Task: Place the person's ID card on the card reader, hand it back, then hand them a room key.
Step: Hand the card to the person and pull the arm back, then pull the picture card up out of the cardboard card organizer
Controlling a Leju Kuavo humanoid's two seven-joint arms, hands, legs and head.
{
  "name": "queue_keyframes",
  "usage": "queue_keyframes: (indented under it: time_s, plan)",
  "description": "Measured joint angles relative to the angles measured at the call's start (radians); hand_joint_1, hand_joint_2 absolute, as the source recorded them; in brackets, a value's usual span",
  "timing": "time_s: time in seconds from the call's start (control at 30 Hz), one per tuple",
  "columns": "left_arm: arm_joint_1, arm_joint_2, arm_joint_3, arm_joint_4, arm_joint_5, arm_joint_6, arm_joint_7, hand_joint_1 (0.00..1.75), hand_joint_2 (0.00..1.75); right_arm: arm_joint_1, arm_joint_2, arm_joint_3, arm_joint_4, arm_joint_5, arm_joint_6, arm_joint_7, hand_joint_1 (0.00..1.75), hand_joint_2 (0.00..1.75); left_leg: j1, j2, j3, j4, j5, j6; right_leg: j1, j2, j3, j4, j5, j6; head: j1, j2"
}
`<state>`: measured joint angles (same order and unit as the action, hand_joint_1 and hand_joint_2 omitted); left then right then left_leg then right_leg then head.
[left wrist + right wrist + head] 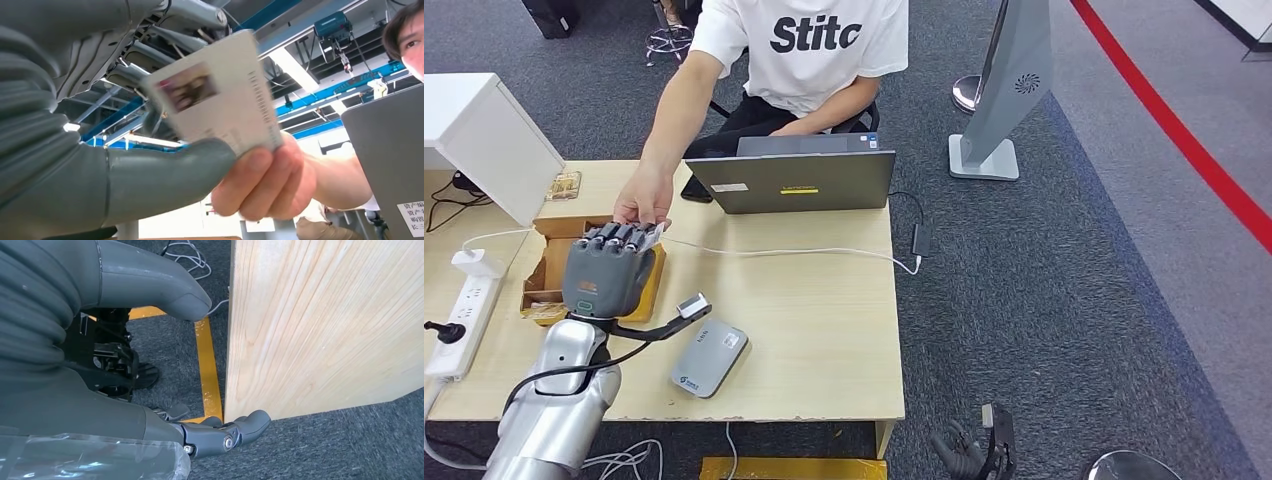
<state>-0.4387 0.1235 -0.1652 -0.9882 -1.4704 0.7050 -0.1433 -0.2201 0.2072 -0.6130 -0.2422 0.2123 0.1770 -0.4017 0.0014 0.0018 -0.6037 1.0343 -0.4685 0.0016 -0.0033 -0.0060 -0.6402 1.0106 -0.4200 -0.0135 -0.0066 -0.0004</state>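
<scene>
The right robot hand (972,447) is seen hanging below the near edge of the surface (824,330), over grey carpet; in its wrist view the right robot hand (220,432) is shown with nothing in it, its fingers loosely apart beside the wooden side of the surface (320,325). Nearest on the surface, a grey card reader (709,359) is laid flat, just right of the left arm. Beyond the reader, the left robot hand (606,268) is raised above a cardboard box (544,275), back upward, with its fingers stretched toward the person. At its fingertips the ID card (653,236) is met by the person's hand (642,205). In the left wrist view the ID card (220,100) is seen pinched between the thumb and fingers of the left robot hand (150,125), while the person's hand (265,180) is closed on the card's far corner, so that it is held from both sides. Left of the reader, a white power strip (462,315) is laid along the surface edge. Farther back, a grey laptop (792,175) is set open before the seated person, with a white cable (794,252) run across the surface between it and the reader.
</scene>
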Motion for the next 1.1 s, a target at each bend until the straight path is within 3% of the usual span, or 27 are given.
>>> queue_keyframes:
  time_s: [0.4, 0.67, 0.9, 1.1]
  plan:
    - [0.059, 0.000, 0.004, -0.059, -0.026, 0.000, -0.005, 0.00, 1.75, 0.001, 0.000, 0.000, 0.000, -0.015, 0.000, -0.008, 0.00, 1.75, 0.000, 0.000, 0.000, 0.000, 0.000, 0.000, 0.000, 0.000, 0.000, 0.000, 0.000, 0.000, 0.000, 0.000]
    - [0.142, 0.017, 0.013, -0.107, -0.037, 0.000, -0.029, 0.00, 1.75, 0.006, 0.000, 0.000, 0.000, -0.029, 0.001, -0.019, 0.00, 1.75, 0.000, 0.000, -0.001, 0.000, 0.000, 0.000, 0.000, 0.000, 0.000, 0.000, 0.000, 0.000, 0.000, 0.000]
    - [0.219, 0.084, 0.047, -0.102, -0.042, -0.001, -0.047, 0.00, 1.75, 0.015, -0.003, 0.000, 0.000, -0.051, 0.008, -0.030, 0.00, 1.75, 0.000, 0.001, -0.001, 0.000, 0.000, 0.000, 0.000, 0.001, -0.002, 0.000, 0.000, 0.000, 0.000, 0.000]
    - [0.220, 0.152, 0.110, 0.001, 0.016, -0.001, -0.065, 0.00, 1.75, 0.017, -0.005, 0.000, 0.000, -0.050, 0.013, -0.030, 0.00, 1.75, 0.001, 0.001, -0.001, -0.001, 0.000, -0.001, 0.001, 0.001, -0.002, 0.000, 0.000, -0.001, 0.000, 0.000]
